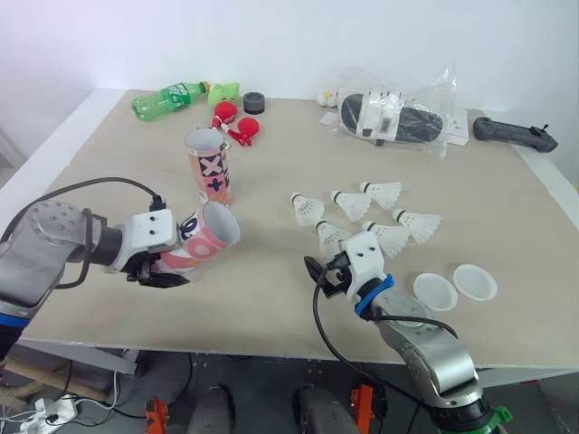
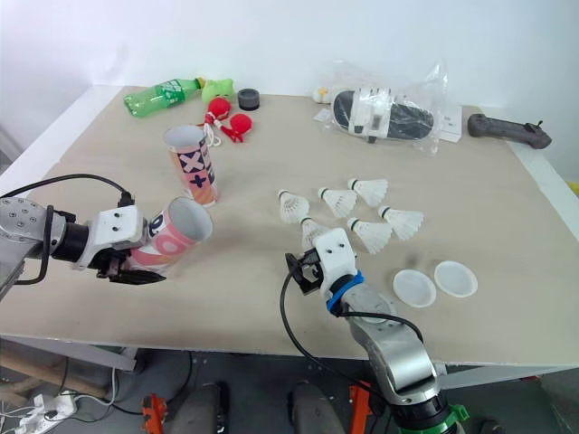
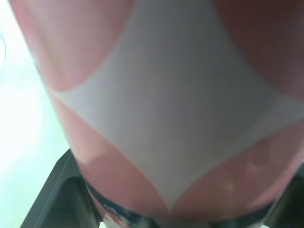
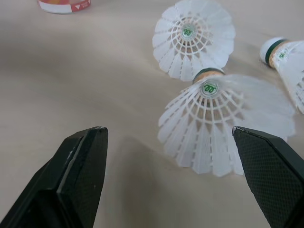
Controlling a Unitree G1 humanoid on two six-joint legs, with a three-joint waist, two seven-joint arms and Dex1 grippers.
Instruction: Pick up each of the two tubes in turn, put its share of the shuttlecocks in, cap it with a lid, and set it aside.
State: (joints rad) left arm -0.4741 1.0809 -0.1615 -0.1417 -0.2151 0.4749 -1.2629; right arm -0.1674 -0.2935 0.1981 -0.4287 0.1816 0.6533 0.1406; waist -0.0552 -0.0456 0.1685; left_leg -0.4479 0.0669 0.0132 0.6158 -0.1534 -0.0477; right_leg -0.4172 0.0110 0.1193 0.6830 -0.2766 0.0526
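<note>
A: Left pincer (image 1: 161,274) is clamped round the pink tube (image 1: 201,240) near its base end, low over the table (image 1: 271,312) on the robot's left.

B: And the right pincer (image 1: 327,274)?

A: Spread wide and empty. Its jaws are off-centre on the nearest shuttlecock (image 4: 209,123) but stop short of it, not touching.

B: What could spoil this?

A: The feathers, I'd say. The skirt fans toward the pincer with the cork away. Close on the skirt and it may crush, or the shuttlecock squirts out sideways. Its neighbour (image 4: 192,38) sits just beside, so a wide sweep could knock that one too.

B: And at the tube?

A: The grip is down by the base, so the mouth end hangs out unsupported. A nudge on the rim might twist it in the jaws.

B: Which way does it point?

A: Long axis tilted. The base is low at the left pincer, and the open mouth is raised and faces the robot's right, toward the shuttlecock. The second tube (image 1: 210,167) stands upright just behind it, mouth up. Two lids (image 1: 435,291) lie flat, well off to the right.
</note>
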